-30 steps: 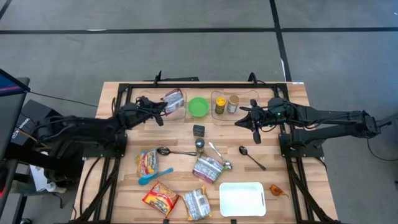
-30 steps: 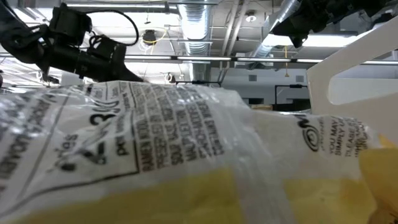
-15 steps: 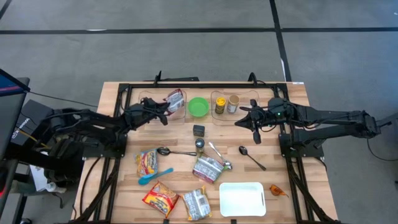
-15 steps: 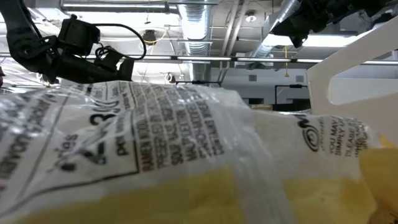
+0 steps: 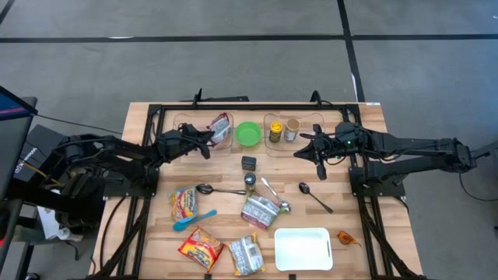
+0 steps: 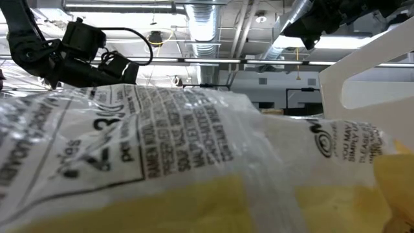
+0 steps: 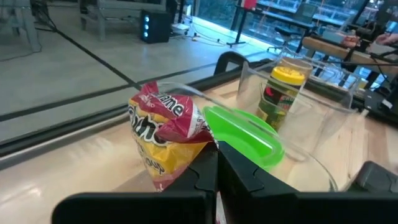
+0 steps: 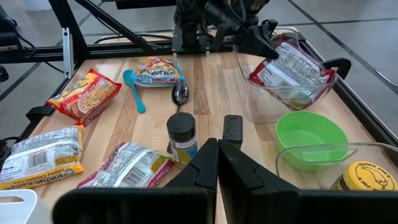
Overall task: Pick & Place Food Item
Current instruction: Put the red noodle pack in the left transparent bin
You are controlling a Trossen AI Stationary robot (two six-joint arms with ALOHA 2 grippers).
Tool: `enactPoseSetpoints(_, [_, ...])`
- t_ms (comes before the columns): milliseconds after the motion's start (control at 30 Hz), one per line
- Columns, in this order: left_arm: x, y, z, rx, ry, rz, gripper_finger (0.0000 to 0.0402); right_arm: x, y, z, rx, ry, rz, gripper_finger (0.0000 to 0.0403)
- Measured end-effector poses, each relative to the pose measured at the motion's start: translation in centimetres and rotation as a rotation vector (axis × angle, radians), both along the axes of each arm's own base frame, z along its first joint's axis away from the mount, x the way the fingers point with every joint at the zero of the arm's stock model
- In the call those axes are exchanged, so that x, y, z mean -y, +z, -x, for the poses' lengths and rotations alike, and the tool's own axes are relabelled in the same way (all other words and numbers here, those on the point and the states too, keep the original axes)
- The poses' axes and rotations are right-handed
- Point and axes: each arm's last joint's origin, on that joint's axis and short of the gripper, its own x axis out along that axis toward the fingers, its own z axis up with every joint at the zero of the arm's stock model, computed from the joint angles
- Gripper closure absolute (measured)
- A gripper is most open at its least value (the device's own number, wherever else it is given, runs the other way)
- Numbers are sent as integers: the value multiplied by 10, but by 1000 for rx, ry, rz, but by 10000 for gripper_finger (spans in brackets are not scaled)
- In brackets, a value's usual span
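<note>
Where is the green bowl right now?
In the high view the green bowl sits at the table's far edge near the middle, between a clear bowl holding a ramen packet and a clear container with the yellow-lidded jar.

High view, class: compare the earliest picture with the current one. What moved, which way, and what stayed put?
The left end effector, shut on the red ramen packet, reached further toward the clear bowl at the table's far edge, and the packet now tilts over that bowl. The right end effector, shut and empty, and the other table items stayed put.
</note>
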Motion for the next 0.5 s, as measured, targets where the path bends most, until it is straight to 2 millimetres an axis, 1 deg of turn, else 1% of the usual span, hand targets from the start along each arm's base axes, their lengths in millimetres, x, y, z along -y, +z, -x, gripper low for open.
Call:
enactPoseSetpoints(100, [0, 0, 0, -4, -3, 2, 401, 0, 0, 0, 0, 0, 0, 398])
enactPoseSetpoints(333, [3, -1, -2, 5, -103, 20, 401, 0, 0, 0, 0, 0, 0, 398])
enactPoseSetpoints(500, [3, 0, -2, 6, -108, 21, 392, 0, 0, 0, -1, 0, 0, 398])
